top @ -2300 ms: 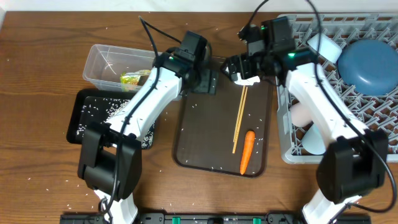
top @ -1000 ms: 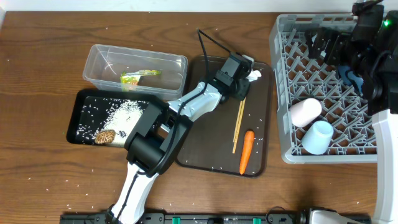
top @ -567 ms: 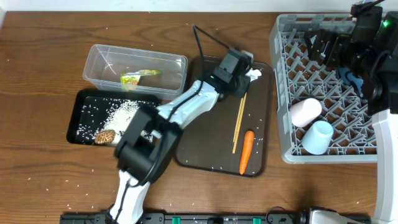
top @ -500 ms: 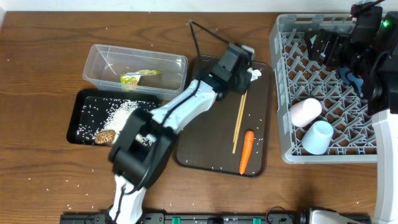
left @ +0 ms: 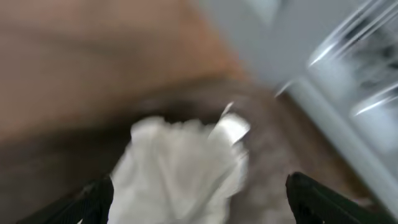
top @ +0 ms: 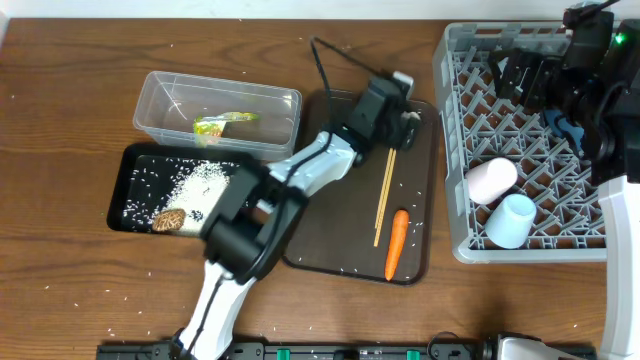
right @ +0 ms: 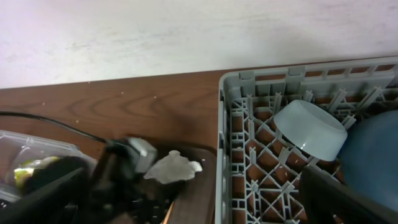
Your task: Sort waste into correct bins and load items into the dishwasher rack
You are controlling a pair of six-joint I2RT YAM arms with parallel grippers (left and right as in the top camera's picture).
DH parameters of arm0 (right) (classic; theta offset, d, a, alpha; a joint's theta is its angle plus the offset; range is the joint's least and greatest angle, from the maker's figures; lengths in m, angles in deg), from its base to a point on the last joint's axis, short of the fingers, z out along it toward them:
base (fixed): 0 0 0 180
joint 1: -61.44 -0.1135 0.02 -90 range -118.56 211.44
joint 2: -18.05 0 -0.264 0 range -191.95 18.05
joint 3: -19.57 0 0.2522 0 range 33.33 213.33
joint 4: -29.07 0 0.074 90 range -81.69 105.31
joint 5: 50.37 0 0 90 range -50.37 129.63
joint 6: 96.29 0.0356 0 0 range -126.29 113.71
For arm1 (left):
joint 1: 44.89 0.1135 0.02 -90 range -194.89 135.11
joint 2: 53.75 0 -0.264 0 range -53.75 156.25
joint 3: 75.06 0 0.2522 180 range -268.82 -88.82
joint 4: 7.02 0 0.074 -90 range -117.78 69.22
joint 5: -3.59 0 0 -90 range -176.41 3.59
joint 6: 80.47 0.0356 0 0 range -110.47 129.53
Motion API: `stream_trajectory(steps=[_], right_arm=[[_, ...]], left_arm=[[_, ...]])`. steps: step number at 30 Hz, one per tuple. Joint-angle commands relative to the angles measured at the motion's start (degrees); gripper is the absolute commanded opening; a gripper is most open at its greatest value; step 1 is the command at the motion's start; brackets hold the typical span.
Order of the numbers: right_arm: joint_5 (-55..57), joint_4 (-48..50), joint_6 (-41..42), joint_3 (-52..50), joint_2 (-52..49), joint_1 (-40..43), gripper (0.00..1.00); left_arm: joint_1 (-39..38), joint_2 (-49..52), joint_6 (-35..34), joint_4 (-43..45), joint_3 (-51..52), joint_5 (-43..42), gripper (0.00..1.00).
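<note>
Within the last couple of seconds the arms swap roles. The right gripper [top: 515,75] has left the dark brown serving tray [top: 330,230] and now hangs over the grey lattice dishwasher rack [top: 455,150] at upper right, fingers spread wide and empty. The left gripper [top: 400,115] has pushed in over the crumpled white tissue [left: 180,165] at the tray's upper-right corner. Its fingers [left: 93,198] stand wide on either side of the tissue, not yet closed — the pick looks imminent, probably bound for the clear plastic tub [top: 160,100] beside the yellow-green plastic wrapper [top: 222,124]. The tissue is soft, light and irregular (easily pinched, easily snagged) — unlike the thin, rigid wooden chopsticks [top: 385,195] and tapered orange carrot [top: 397,243] lower on the smooth tray.
</note>
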Motion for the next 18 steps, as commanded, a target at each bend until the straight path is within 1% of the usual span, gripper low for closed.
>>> stream_trajectory(steps=[1,3,4,6,8,9,11,12,14,18], right_arm=[[-0.5,-0.1,-0.8,0.2,-0.4,-0.1,0.99],[-0.5,-0.1,-0.9,0.2,-0.4,-0.1,0.99],[-0.4,-0.2,-0.9,0.2,-0.4,-0.1,0.99],[-0.4,-0.3,-0.9,0.2,-0.4,-0.1,0.99],[-0.4,-0.5,-1.3,0.2,-0.4,-0.1,0.99],[-0.4,-0.5,-1.3,0.2,-0.4,-0.1,0.99],[-0.4,-0.7,-1.6,0.2,-0.4,-0.1,0.99],[-0.4,-0.7,-1.7,0.2,-0.4,-0.1,0.99],[-0.4,-0.7,-1.7,0.2,-0.4,-0.1,0.99],[-0.4,-0.6,-1.7,0.2,-0.4,-0.1,0.99]], left_arm=[[0.1,3.8,1.0,1.7,-0.1,5.1,0.9],[0.1,5.8,1.0,3.7,-0.1,6.6,0.89],[0.2,6.5,1.0,4.6,-0.1,6.5,0.87],[0.1,7.0,1.0,5.3,-0.1,6.5,0.75],[0.1,6.8,1.0,5.4,-0.1,6.5,0.47],[0.1,6.4,1.0,5.3,-0.1,6.5,0.3],[0.1,5.4,1.0,4.6,-0.1,6.5,0.09],[0.1,4.7,0.9,4.0,-0.1,6.4,0.06],[0.1,2.4,0.9,2.1,-0.1,5.8,0.06],[0.1,-4.8,0.9,-4.4,-0.1,5.8,0.06]])
